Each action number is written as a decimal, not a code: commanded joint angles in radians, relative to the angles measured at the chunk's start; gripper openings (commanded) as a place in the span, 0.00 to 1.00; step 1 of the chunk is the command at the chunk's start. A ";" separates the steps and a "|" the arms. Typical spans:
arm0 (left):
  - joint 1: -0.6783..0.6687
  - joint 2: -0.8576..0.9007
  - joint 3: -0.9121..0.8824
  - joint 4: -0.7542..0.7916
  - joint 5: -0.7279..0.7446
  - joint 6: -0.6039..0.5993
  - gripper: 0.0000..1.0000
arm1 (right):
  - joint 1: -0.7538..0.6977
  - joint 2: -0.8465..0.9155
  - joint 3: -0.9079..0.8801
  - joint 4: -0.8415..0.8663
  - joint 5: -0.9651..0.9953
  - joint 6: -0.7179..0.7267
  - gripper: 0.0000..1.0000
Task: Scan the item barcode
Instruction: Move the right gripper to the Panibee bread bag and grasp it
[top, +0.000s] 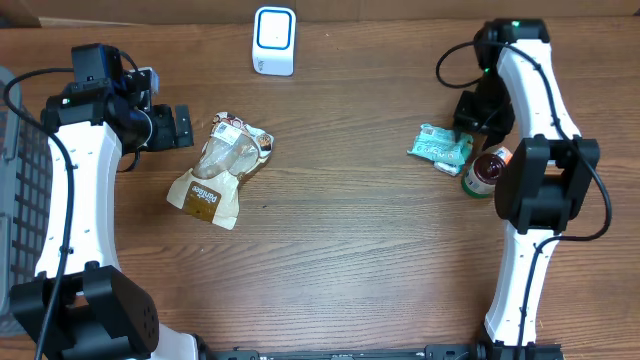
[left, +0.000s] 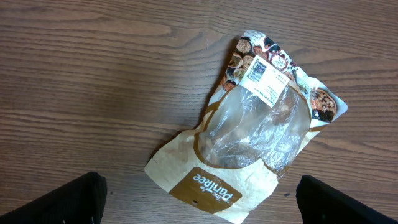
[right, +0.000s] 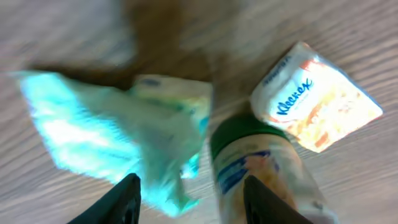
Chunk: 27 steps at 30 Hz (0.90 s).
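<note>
A brown and clear snack bag (top: 220, 168) lies flat on the wooden table, left of centre. In the left wrist view the bag (left: 255, 134) has its white barcode label (left: 264, 78) facing up. My left gripper (top: 180, 125) hovers just left of it, open; the bag lies on the table, lower than the fingers (left: 202, 208). The white scanner (top: 273, 40) stands at the back edge. My right gripper (top: 468, 125) is over a green packet (top: 440, 147). Its fingers (right: 194, 199) stand apart above the packet (right: 112, 130) and a green-lidded jar (right: 261, 162), holding nothing. That view is blurred.
The jar (top: 485, 172) lies next to the right arm. A Kleenex pack (right: 317, 99) lies beside it in the right wrist view. A grey basket (top: 15, 200) sits at the table's left edge.
</note>
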 joint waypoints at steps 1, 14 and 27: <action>0.005 -0.011 0.015 0.000 0.003 0.019 1.00 | 0.027 -0.016 0.121 0.006 -0.175 -0.109 0.50; 0.005 -0.011 0.015 0.000 0.003 0.018 1.00 | 0.418 -0.011 0.002 0.398 -0.549 0.067 0.63; 0.005 -0.011 0.015 0.000 0.003 0.019 1.00 | 0.704 -0.010 -0.278 0.766 -0.565 0.416 0.71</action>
